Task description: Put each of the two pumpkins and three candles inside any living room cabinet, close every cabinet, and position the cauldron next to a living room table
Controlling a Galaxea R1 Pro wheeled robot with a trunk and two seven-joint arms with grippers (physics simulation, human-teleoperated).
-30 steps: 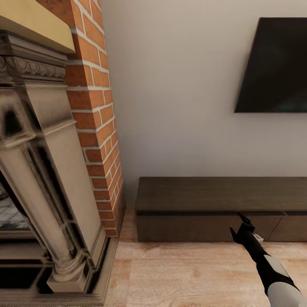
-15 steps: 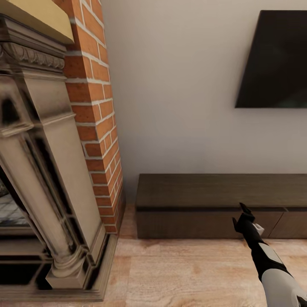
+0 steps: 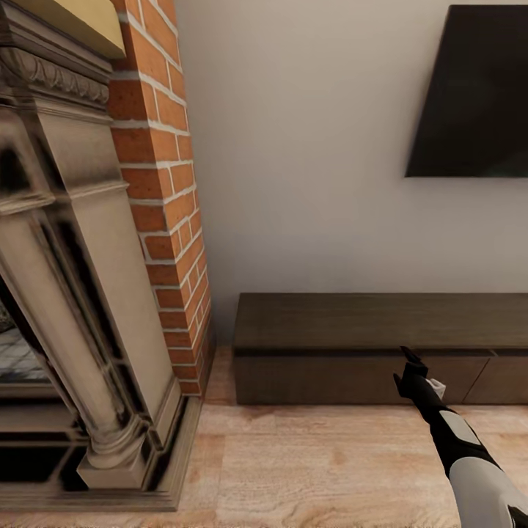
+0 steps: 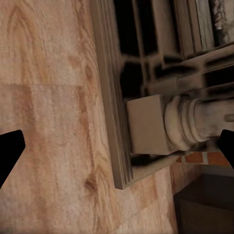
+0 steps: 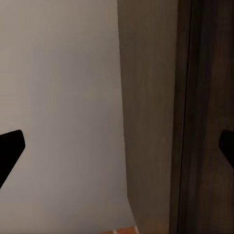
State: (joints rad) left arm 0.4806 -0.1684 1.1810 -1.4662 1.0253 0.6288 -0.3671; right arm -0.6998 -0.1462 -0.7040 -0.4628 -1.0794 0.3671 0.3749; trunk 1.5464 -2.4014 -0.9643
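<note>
Here the cabinet runs long and low along the wall from the centre of the head view out to 3 o'clock, dark brown, with its drawer fronts flush and shut; a thin seam between two fronts shows toward 4 o'clock. Its top is bare wood.

The right end effector reaches up from the 5 o'clock corner on a black and white arm, its dark fingers pointing at the cabinet's front edge, just before the drawer face; whether it touches the wood cannot be told. In the right wrist view its two black fingertips sit at opposite edges of the picture, spread wide with nothing between them, and beyond them lie the cabinet's dark top and the pale wall.

The left end effector is likewise spread wide and holds nothing, its fingertips at opposite edges of the left wrist view, above the wooden floor and the stone foot of the fireplace.

In the head view the fireplace fills the 9 o'clock side, with a brick column behind it and a dark television on the wall at 2 o'clock.
</note>
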